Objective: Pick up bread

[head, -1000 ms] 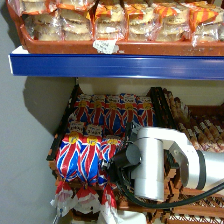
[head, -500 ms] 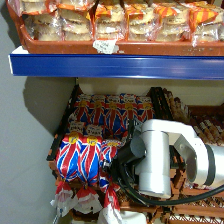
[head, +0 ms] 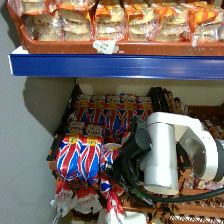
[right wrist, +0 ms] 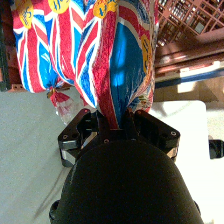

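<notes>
Glossy Union Jack bread bag [right wrist: 107, 55] sits pinched between right gripper [right wrist: 116, 131] fingers. More flag loaves [head: 107, 112] behind, blue shelf edge [head: 120, 66] overhead; grey wall [head: 25, 165] close at left.

Many packs of buns [head: 110, 22] sit in a row across the top shelf [head: 120, 65]. Below it, the back row shows five flag-printed bread bags [head: 112, 112]. In front, two more loaves of bread [head: 80, 157] stand side by side, and one robot arm [head: 162, 150] reaches in.
</notes>
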